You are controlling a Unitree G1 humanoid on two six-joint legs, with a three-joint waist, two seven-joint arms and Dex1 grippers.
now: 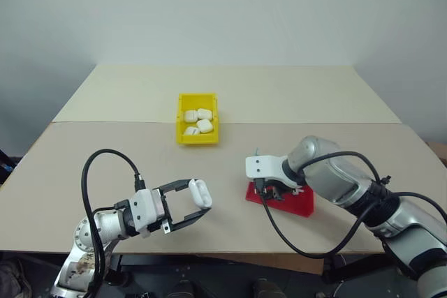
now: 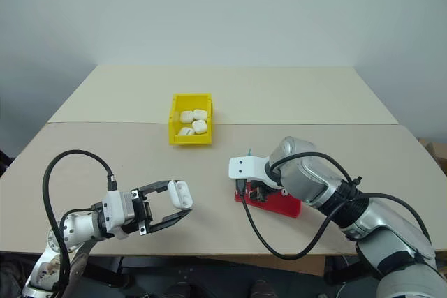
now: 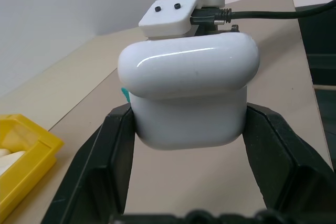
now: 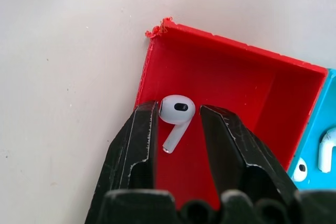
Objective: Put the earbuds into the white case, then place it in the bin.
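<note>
The left gripper holds the white case clamped between its fingers above the table, lid up. The right gripper has its jaws narrowed around one earbud in the tray's red compartment (contact unclear); at least two more earbuds lie in the blue one. No earbud looks loaded yet, and the yellow bin already holds other cases.

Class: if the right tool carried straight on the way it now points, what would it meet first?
Probably the earbud lying between its fingers, then the floor of the tray's red compartment right beneath it. Depth is hard to judge, so the fingertips may reach the floor almost together with it.
</note>
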